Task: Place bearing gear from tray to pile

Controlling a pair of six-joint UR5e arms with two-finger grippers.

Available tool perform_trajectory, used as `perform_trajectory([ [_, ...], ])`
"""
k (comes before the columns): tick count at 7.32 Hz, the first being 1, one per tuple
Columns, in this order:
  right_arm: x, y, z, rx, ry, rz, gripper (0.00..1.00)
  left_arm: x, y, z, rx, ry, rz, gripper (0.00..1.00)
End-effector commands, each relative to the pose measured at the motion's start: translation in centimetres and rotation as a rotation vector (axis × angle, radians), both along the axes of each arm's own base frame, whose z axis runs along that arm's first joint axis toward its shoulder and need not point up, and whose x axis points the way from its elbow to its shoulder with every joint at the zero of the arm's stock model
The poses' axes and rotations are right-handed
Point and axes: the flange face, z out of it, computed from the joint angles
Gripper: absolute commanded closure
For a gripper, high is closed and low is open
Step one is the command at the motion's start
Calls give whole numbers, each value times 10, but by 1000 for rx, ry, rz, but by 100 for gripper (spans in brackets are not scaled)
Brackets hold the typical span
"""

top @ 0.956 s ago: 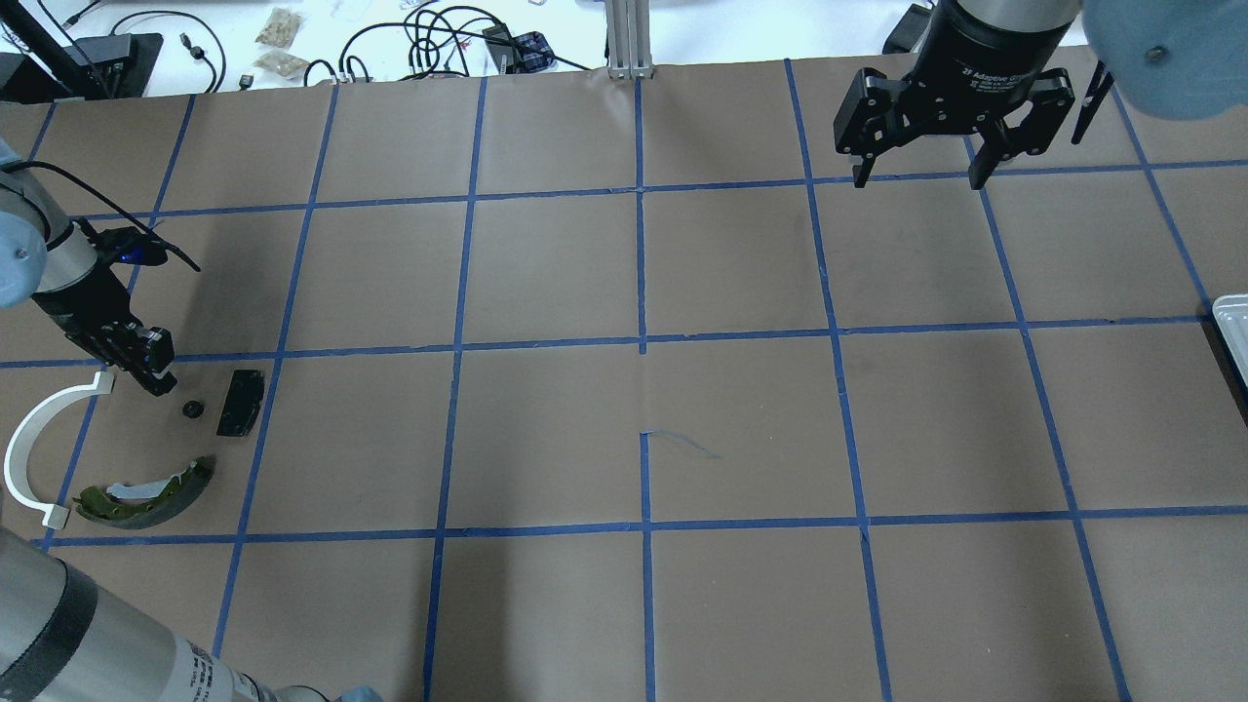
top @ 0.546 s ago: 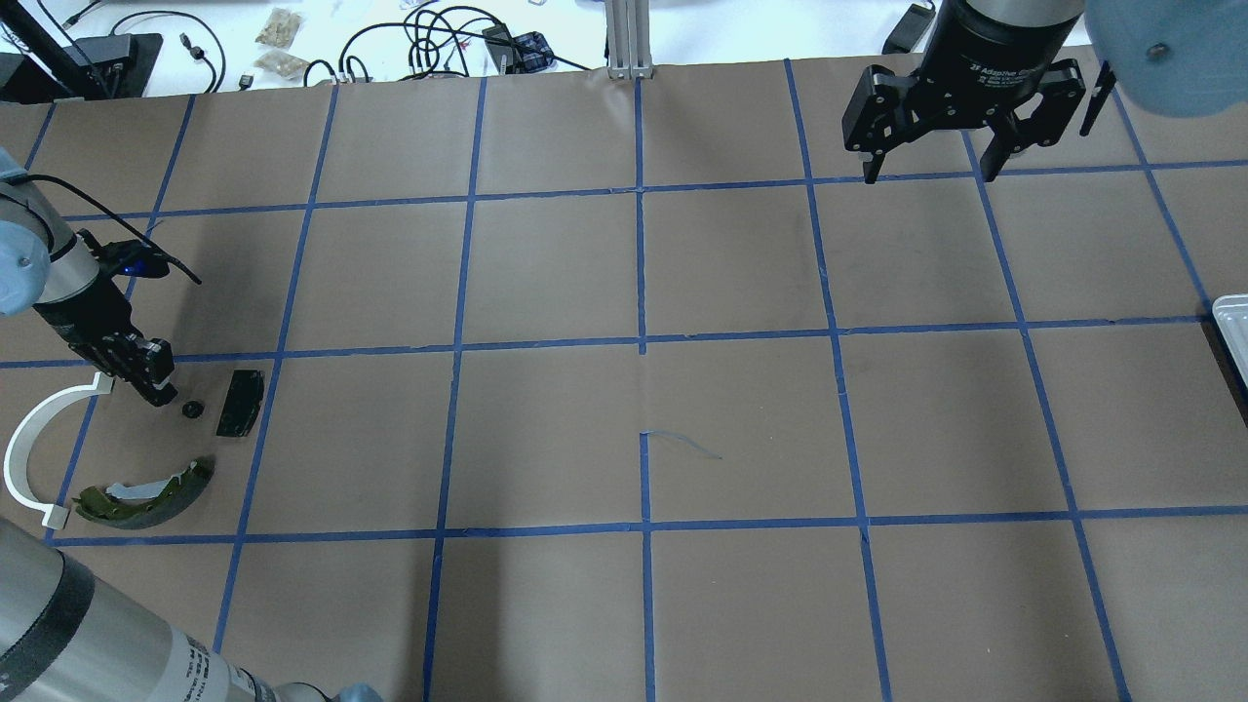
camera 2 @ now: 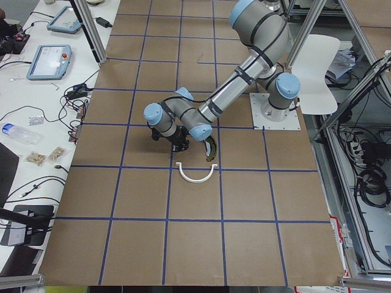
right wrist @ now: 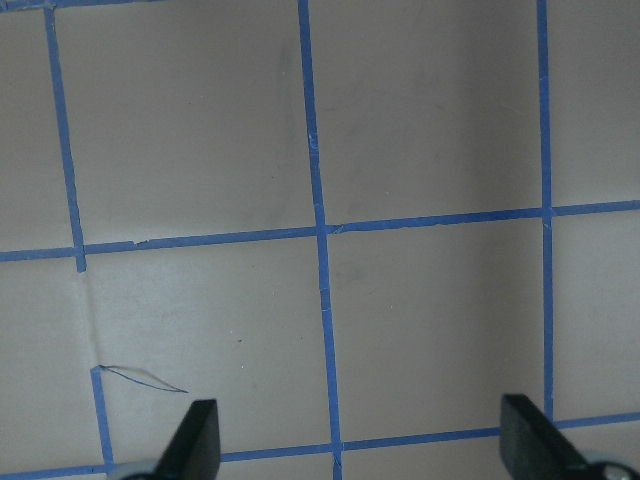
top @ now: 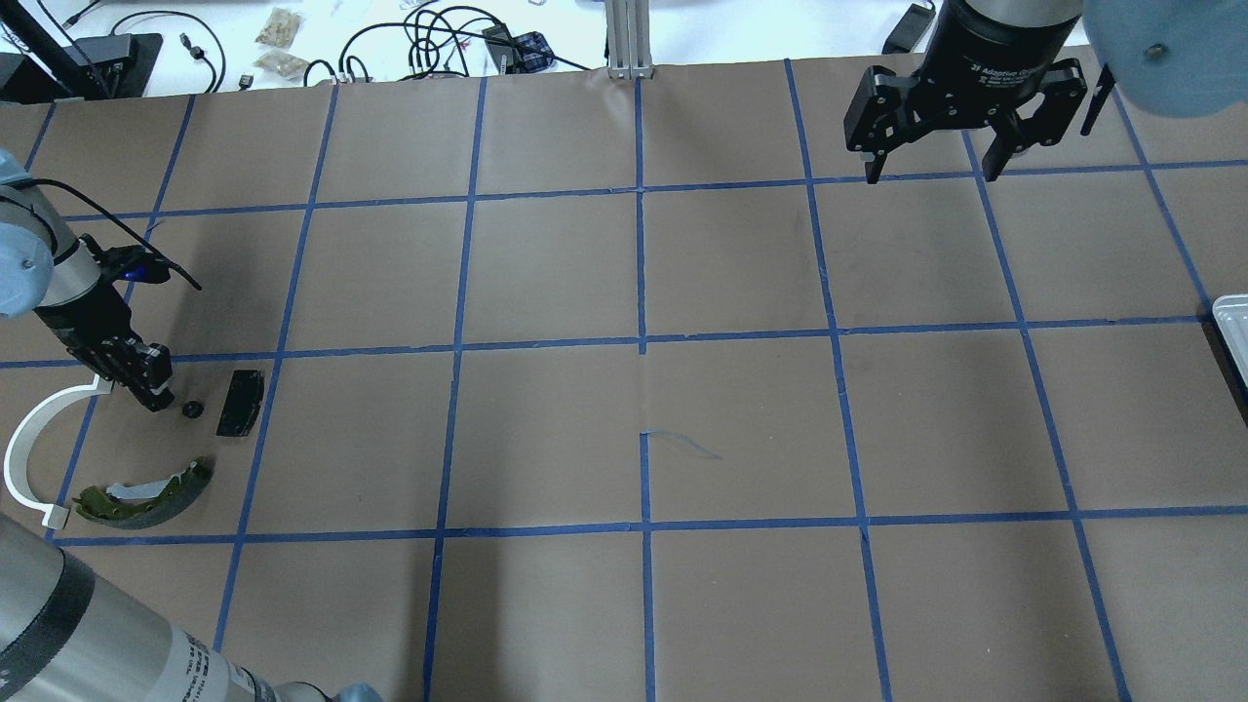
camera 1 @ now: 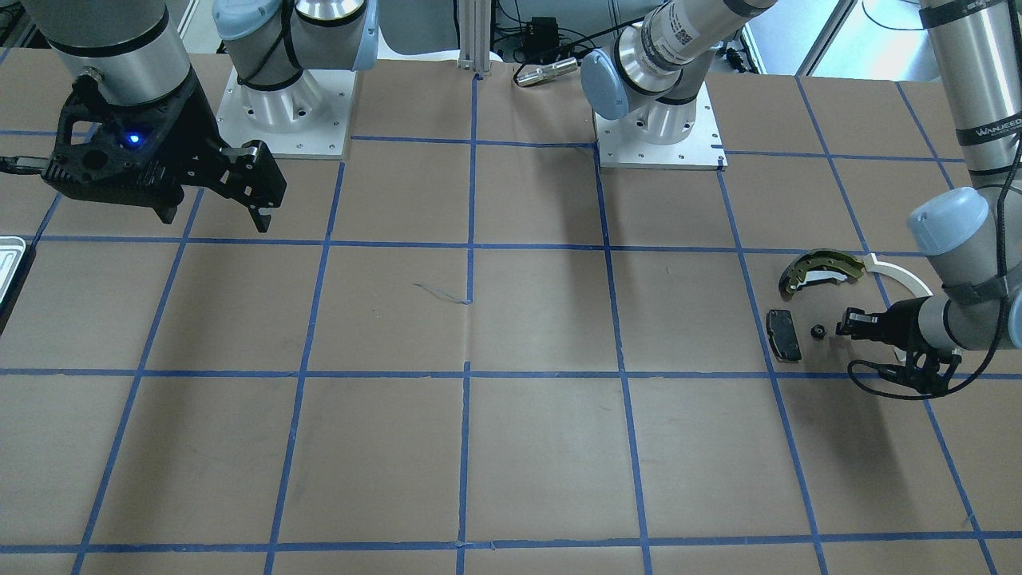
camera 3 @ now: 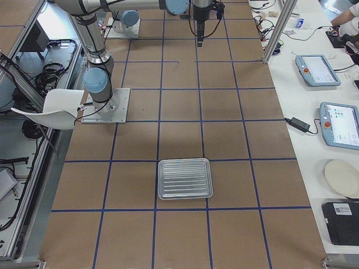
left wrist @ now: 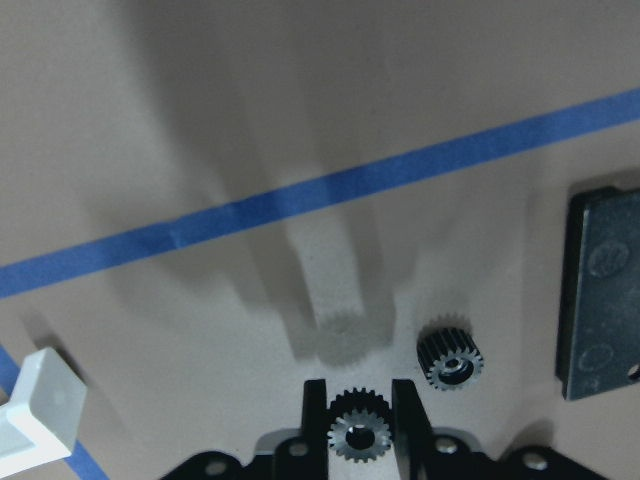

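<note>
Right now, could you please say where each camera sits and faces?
Front-facing: across the table, facing the robot; left pincer, right pincer.
Overhead: behind the robot, looking forward, down; both pincers.
Exterior left: table's left end, looking along; left arm.
Exterior right: opposite end; tray, right arm.
Left wrist: downward; fingers clamp a gear.
Right wrist: downward, tape grid; open fingertips.
Shared: overhead, front-facing show the pile.
</note>
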Motion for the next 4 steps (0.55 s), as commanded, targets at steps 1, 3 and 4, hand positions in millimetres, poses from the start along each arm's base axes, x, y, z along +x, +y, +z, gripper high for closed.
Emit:
perform_trajectory([
  [1, 1, 0, -1, 2, -1, -5, 0, -1, 0, -4, 3, 7, 5, 87],
  [3, 1, 0, 0, -1, -2, -8, 0, 0, 0, -2, 3, 2, 3, 76],
  [4, 0, 1, -1, 1, 2, -5, 0, 0, 0, -1, 1, 3, 2, 64],
])
